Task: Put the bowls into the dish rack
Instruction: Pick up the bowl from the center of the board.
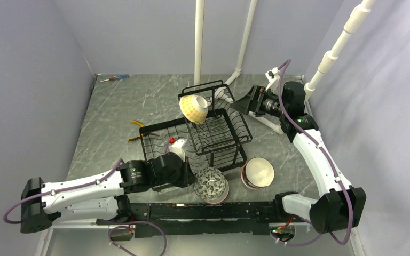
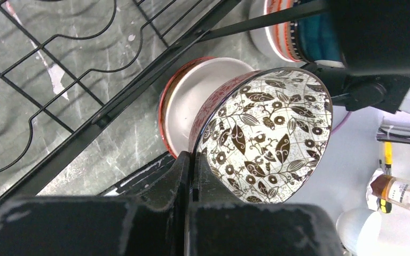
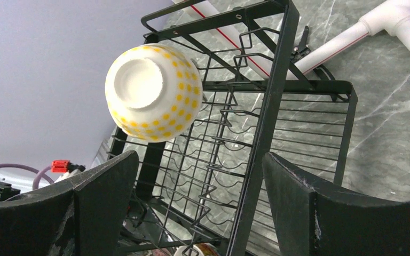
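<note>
The black wire dish rack (image 1: 216,130) stands mid-table. A yellow dotted bowl (image 1: 194,108) leans bottom-out on its upper tier; it also shows in the right wrist view (image 3: 152,93), above the rack's frame (image 3: 267,122). My left gripper (image 1: 190,178) is shut on the rim of a bowl with a brown leaf pattern inside (image 1: 211,184), tilted over a red-rimmed bowl (image 2: 184,101) at the rack's near edge. In the left wrist view the gripper (image 2: 193,160) pinches that patterned bowl (image 2: 269,133). My right gripper (image 1: 244,105) is open and empty beside the rack's far right (image 3: 200,178).
A stack of bowls (image 1: 257,173) with a white one on top stands right of the held bowl; a teal one shows in it (image 2: 315,32). White pipes (image 1: 198,37) rise behind the rack. A screwdriver (image 1: 115,78) and a yellow-handled tool (image 1: 135,137) lie at the left.
</note>
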